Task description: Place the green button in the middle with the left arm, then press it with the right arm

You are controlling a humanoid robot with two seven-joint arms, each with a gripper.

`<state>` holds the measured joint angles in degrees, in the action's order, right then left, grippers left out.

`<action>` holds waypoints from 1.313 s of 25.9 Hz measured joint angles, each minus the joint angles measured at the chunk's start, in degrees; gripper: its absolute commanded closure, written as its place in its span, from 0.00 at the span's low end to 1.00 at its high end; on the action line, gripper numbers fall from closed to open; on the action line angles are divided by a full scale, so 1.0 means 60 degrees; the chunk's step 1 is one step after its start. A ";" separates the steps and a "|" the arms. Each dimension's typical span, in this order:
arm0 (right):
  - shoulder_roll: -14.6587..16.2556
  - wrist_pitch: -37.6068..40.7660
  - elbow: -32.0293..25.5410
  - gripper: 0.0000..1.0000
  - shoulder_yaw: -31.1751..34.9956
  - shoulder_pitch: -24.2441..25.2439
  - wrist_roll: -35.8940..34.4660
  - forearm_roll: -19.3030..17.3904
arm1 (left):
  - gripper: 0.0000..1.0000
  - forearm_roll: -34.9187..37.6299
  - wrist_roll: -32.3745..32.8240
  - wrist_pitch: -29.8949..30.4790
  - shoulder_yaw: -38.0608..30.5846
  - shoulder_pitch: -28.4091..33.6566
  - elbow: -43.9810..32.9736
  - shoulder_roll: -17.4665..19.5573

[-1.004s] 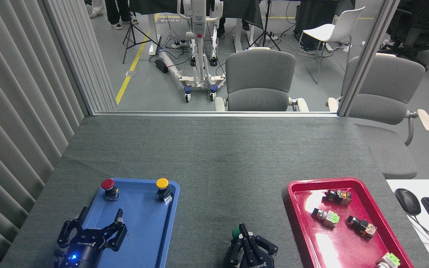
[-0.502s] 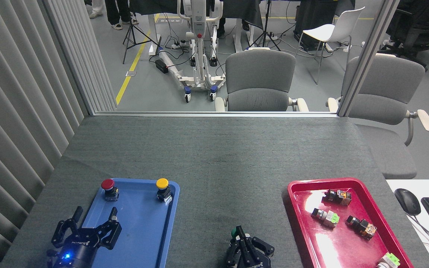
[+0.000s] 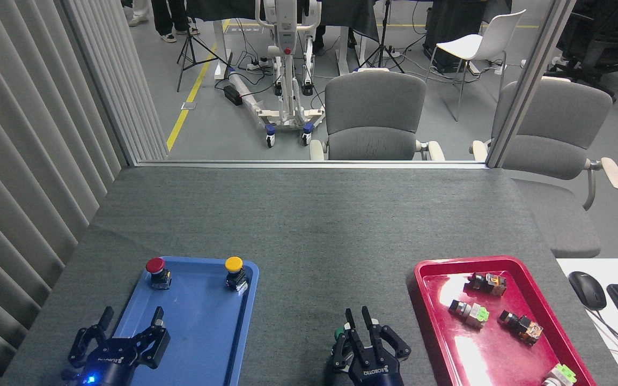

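worktop (image 3: 309, 225): bare middle cloth carries the green button (image 3: 339, 336), set between blue tray (image 3: 244, 321) and red tray (image 3: 427, 311) for pressing. right end effector (image 3: 359, 321) beside it, fingers slightly parted; left end effector (image 3: 129, 326) spread open, empty.

I am working in a robotics lab: beyond my table (image 3: 309, 214), office chairs (image 3: 374, 115), tripods (image 3: 193, 45), floor cables (image 3: 250, 59) and a wheeled stand (image 3: 287, 80).

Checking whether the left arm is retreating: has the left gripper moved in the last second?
Yes. The left gripper has drawn back toward the view's bottom-left edge, farther from the red button on the blue tray.
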<state>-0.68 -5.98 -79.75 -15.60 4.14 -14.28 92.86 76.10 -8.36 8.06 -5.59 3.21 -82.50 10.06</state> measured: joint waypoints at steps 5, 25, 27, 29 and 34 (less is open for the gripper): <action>0.0086 -0.0384 -0.0180 0.03 0.0154 -0.0003 -0.0303 -0.0032 | 0.00 -0.0240 -0.0036 0.0052 -0.0085 0.0188 -0.0092 -0.0007; 0.1122 -0.0456 -0.0736 0.01 0.1648 0.0732 -0.0303 -0.0827 | 0.00 -0.0872 -0.0055 0.0288 -0.0387 0.0240 -0.0187 -0.0057; 0.1194 -0.0381 -0.0737 0.01 0.1657 0.0754 -0.0285 -0.0881 | 0.00 -0.0950 -0.0056 0.0289 -0.0392 0.0202 -0.0196 -0.0091; 0.1227 -0.0347 -0.0735 0.01 0.1657 0.0784 -0.0266 -0.0909 | 0.00 -0.1003 -0.0070 0.0289 -0.0392 0.0135 -0.0202 -0.0116; 0.1250 -0.0336 -0.0719 0.00 0.1657 0.0877 -0.0252 -0.0935 | 0.00 -0.1172 -0.0070 0.0289 -0.0388 -0.0126 -0.0152 -0.0122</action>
<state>6.82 -7.99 -84.06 -5.66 9.40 -15.79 87.25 69.07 -8.78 9.80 -7.91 2.46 -83.41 9.33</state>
